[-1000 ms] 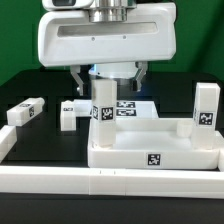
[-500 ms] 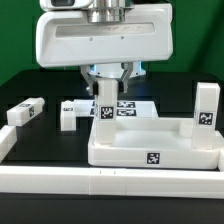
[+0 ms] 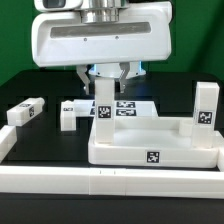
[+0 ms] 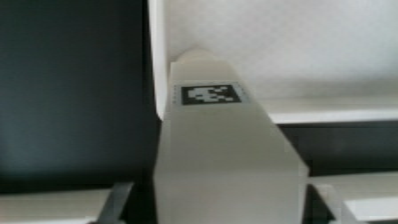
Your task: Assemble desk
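Note:
The white tray-like tabletop point(image 3: 150, 150) lies rim-up at the front, with a tag on its near wall. A white tagged leg point(image 3: 103, 112) stands upright at its front corner on the exterior view's left. My gripper point(image 3: 106, 78) hangs straight over this leg, one finger on each side of its top. In the wrist view the leg point(image 4: 222, 150) fills the middle. The fingers point(image 4: 125, 200) are closed on its top. A second leg point(image 3: 206, 105) stands upright at the tabletop's corner on the exterior view's right.
Two loose legs point(image 3: 27, 112) point(image 3: 68, 112) lie on the black table to the exterior view's left. The marker board point(image 3: 128, 108) lies flat behind the tabletop. A long white border rail point(image 3: 100, 182) runs along the front and turns back at the left.
The fingers stood wider and turned differently one second ago. They have swung in to flank the leg's top. The leg and tabletop have stayed in place.

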Motion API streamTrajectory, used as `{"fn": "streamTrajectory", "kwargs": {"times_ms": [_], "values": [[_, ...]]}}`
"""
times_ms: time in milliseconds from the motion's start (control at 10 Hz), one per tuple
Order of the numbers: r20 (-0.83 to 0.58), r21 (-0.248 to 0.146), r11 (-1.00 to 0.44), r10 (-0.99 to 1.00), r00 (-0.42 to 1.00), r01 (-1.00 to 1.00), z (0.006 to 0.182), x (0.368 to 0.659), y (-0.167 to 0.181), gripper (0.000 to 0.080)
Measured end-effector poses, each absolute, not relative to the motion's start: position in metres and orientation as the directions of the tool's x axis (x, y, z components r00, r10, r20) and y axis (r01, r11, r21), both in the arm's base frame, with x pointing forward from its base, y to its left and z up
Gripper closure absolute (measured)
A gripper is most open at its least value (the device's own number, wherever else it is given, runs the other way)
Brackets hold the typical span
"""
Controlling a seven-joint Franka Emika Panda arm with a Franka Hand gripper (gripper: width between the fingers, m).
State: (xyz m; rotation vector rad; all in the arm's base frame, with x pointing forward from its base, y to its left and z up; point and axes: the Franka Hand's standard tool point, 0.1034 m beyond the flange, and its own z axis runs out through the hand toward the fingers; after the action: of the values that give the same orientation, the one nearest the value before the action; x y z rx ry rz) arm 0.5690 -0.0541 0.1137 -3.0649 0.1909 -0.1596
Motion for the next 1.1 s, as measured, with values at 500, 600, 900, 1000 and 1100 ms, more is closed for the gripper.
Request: {"fn": "streamTrajectory", "kwargs": {"times_ms": [500, 600, 900, 1000, 1100], "values": [[0.069, -0.116, -0.848, -0.526, 0.848, -0.517, 0.1105, 0.567, -0.0596, 0.0508], [0.058, -0.121, -0.794, -0.605, 0.794, -0.596, 0.1103, 0.5668, -0.0606, 0.0508], [0.025, -0.134, -0.619, -0.783, 0.622, -0.774, 0.1099, 0.5665, -0.0626, 0.0508], [0.005, -0.145, -0.54, -0.838, 0.545, -0.829, 0.11, 0.5666, -0.0626, 0.0508], [-0.008, -0.147, -0.467, -0.881, 0.473, -0.872, 0.1102, 0.5669, -0.0614, 0.0508]]}}
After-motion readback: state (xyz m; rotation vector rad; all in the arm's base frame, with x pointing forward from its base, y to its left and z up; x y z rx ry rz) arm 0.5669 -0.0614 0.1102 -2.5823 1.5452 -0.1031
